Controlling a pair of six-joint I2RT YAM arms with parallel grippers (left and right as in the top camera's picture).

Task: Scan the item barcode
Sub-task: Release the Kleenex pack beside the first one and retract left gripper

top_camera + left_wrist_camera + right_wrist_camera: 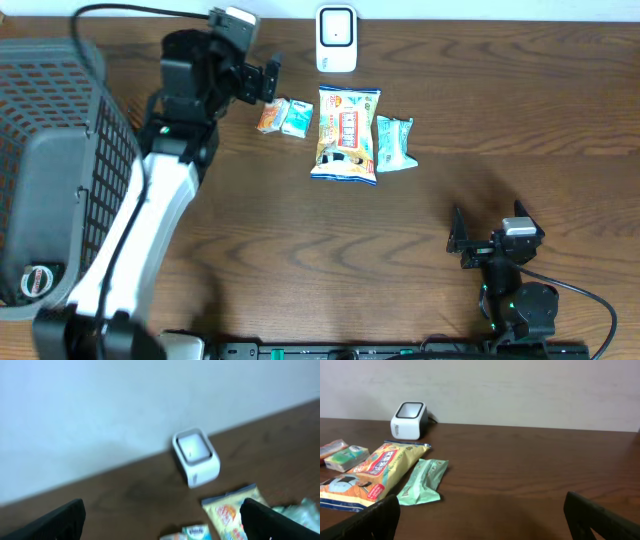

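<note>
Basket [60, 150] of dark mesh at the far left of the brown surface [520, 110], seen from overhead. Contents hard to make out through the mesh. Only a round black-and-white disc [34, 281] at its lower corner, whether inside or against the basket not clear. White scanner [337, 38] at the far edge. Just in front of it, four items lying flat in a row: orange pack [271, 115] close against white-and-green pack [297, 118], then large yellow snack bag [347, 132], then green packet [394, 143] touching the bag's right side. Left hand [264, 80] just beside the orange pack, spread wide, gripping nothing. Right hand [462, 240] well apart at the near right, equally wide and empty.

From the left wrist, blurred: dark fingers [55, 522] at the two bottom corners, far apart, nothing between. Scanner ahead against the pale wall [100, 410]. Tops of the snack bag and a small pack along the bottom edge.

From the right wrist: fingers [600, 520] wide, only bare surface between. All four items and the scanner off to the left, none touched.
</note>
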